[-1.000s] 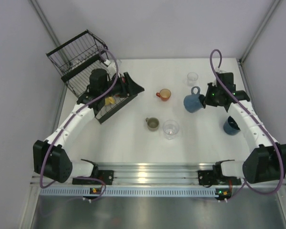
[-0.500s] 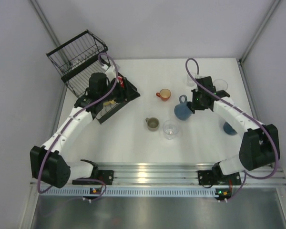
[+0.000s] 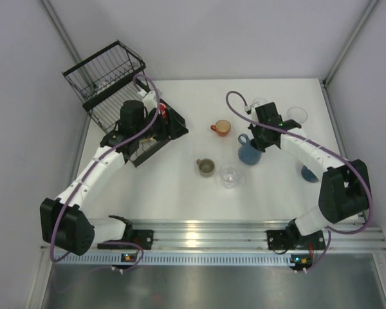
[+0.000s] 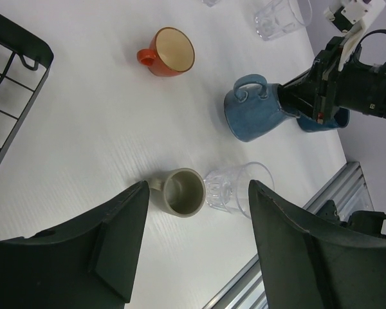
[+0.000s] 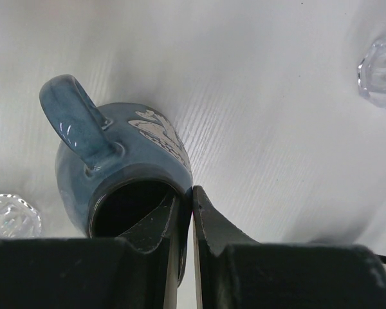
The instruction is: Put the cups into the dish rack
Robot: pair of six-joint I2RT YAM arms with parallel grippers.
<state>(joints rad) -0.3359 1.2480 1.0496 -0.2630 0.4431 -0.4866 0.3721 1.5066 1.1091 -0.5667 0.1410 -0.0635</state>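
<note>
Carrying step: the right claw (image 5: 192,193) has the blue glazed handled mug (image 5: 116,174) in hand for transfer to the black wire dish rack (image 3: 93,58).
Right claw state: pinching the mug rim, one finger inside the mouth and one against the outer wall.
Mug position: tipped on its side, handle away from the claw, right of centre over the white worktop (image 3: 180,193). Contact with the worktop cannot be told.
Right arm pose: reaches forward and folds inward to the left, wrist low.
Left claw (image 3: 175,123) state: spread wide, holding nothing.
Left arm pose: stretches to the far left, claw just beside the low tray part of the rack, aimed toward the centre.
Rack position: far-left corner, well apart from the held mug.
Progress: judged part-way. The orange-red mug (image 3: 221,127), olive-grey mug (image 3: 206,167) and clear plastic tumbler (image 3: 231,174) stand loose on the worktop.
Next move: likely a leftward carry or a hand-over to the left claw. The thin rim pinch calls for slow travel, and the orange-red mug lies near the path.
</note>
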